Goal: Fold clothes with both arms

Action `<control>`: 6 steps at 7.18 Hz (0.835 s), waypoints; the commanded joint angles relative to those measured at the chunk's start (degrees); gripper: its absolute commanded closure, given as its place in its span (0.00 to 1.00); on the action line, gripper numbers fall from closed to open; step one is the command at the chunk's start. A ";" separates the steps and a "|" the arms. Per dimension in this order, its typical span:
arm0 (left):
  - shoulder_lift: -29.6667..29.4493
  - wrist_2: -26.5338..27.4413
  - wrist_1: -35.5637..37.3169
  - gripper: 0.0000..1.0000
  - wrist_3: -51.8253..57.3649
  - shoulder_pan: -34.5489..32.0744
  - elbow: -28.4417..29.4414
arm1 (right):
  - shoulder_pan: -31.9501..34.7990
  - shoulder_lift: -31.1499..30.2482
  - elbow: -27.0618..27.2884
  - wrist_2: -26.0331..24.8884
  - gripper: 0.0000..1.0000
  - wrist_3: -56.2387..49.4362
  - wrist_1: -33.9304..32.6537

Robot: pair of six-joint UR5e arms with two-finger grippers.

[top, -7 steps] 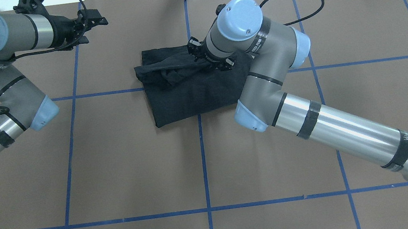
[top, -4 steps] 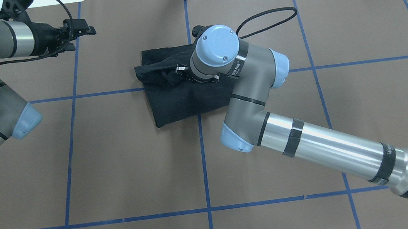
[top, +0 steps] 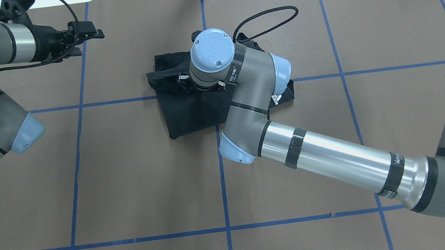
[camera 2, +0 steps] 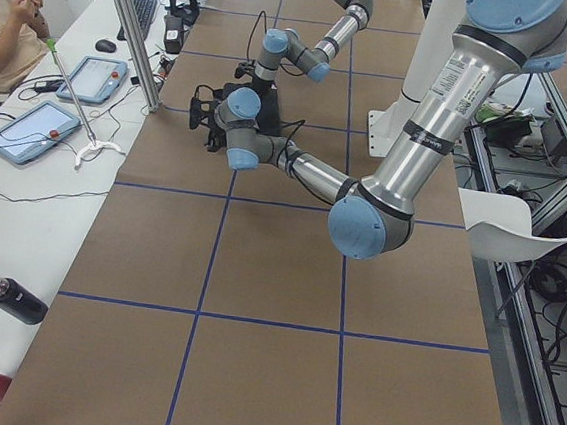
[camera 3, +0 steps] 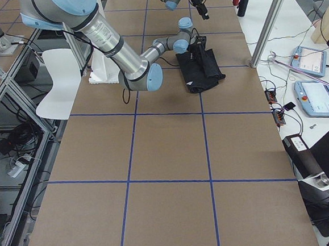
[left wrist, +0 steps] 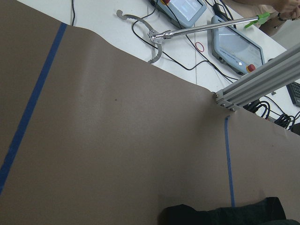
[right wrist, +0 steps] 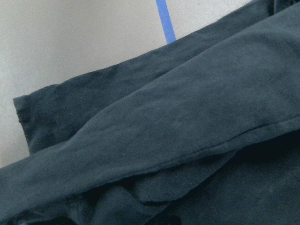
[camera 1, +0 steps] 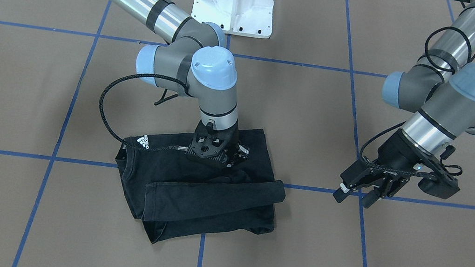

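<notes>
The black T-shirt (camera 1: 189,201) lies folded into a rough rectangle near the table's middle, a long folded band across its near side and a small white logo (camera 1: 145,142) at one corner. It also shows in the overhead view (top: 187,112) and fills the right wrist view (right wrist: 164,117). My right gripper (camera 1: 214,160) points straight down onto the shirt's top; its fingertips are buried in the cloth, so I cannot tell their state. My left gripper (camera 1: 352,198) hovers open and empty above bare table, well off to the shirt's side (top: 87,42).
Brown paper with a blue tape grid (top: 223,184) covers the table. The white pedestal base (camera 1: 233,1) stands behind the shirt. Tablets (left wrist: 234,42) and cables lie past the far edge. A seated person (camera 2: 5,25) and a bottle (camera 2: 14,299) are at the side bench.
My right arm has swung leftward in the overhead view across the shirt, uncovering the corner with the logo. My left arm drew back a little toward the left edge, then held still.
</notes>
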 commanded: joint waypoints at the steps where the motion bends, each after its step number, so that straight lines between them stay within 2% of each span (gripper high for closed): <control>1: 0.01 -0.09 0.07 0.00 -0.04 0.04 -0.06 | 0.05 1.85 -3.37 -1.28 1.00 -0.19 0.24; 2: 0.01 -0.09 0.07 0.00 -0.04 0.04 -0.14 | 0.31 5.78 -8.71 -2.08 1.00 -0.63 0.68; 3: 0.01 -0.26 0.07 0.00 -0.04 -0.05 -0.49 | 0.66 7.04 -10.24 -3.91 1.00 -0.63 0.94; 5: 0.27 -0.35 0.07 0.00 -0.13 -0.14 -1.02 | 1.54 10.98 -20.13 -9.19 1.00 -0.02 8.21; 6: 2.01 -0.35 0.16 0.00 -0.13 -0.14 -3.20 | 2.32 13.53 -22.53 -10.60 1.00 1.64 8.42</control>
